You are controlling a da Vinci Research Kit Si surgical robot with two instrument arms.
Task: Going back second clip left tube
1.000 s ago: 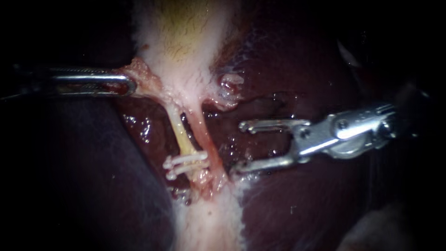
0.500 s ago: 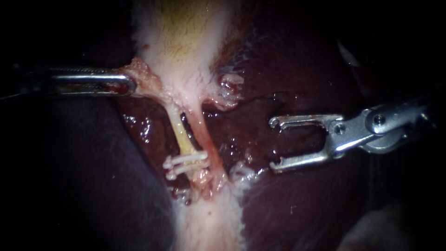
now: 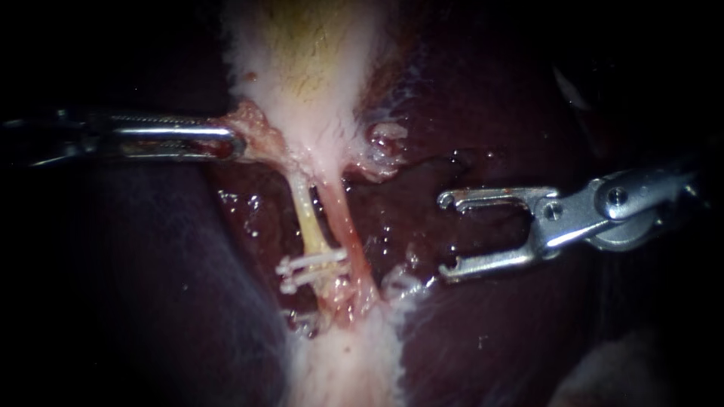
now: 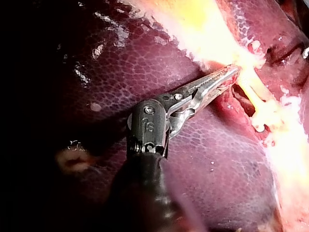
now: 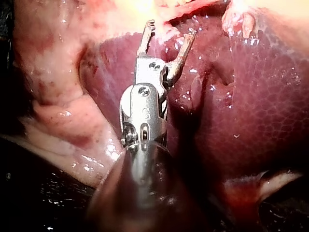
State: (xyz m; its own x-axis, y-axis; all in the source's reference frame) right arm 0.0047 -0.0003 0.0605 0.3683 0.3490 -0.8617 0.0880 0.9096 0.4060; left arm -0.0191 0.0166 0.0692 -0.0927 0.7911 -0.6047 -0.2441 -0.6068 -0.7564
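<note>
The liver (image 3: pixel 513 113) fills most of the endoscope view, dark and wet, on both sides of a pale band. The gallbladder (image 3: pixel 309 60), white with a yellow centre, comes down from the top of that band and narrows towards the middle.

There are two instruments. The left instrument (image 3: pixel 230 143) comes in level from the left. Its jaws are closed on a reddish flap of tissue (image 3: pixel 256 136) at the gallbladder's narrow end. The left wrist view shows the same grip (image 4: pixel 231 73), with the jaws lying together and the flap pinched at their tip. The right instrument (image 3: pixel 446 235) comes in from the right. Its jaws stand wide apart with nothing between them, over bare liver. The right wrist view also shows them spread and empty (image 5: pixel 170 28).

Two tubes run down from the gallbladder, close beside each other. The left tube (image 3: pixel 308 226) is yellowish and the right tube (image 3: pixel 341 218) is pink.

Two white clips cross the lower part of the left tube, one just under the other: an upper clip (image 3: pixel 313 261) and a lower clip (image 3: pixel 302 280). Both are well to the left of the right instrument's open jaws, with the right tube and a strip of liver between. They lie below and to the right of the left instrument's tip and are not touching it.
</note>
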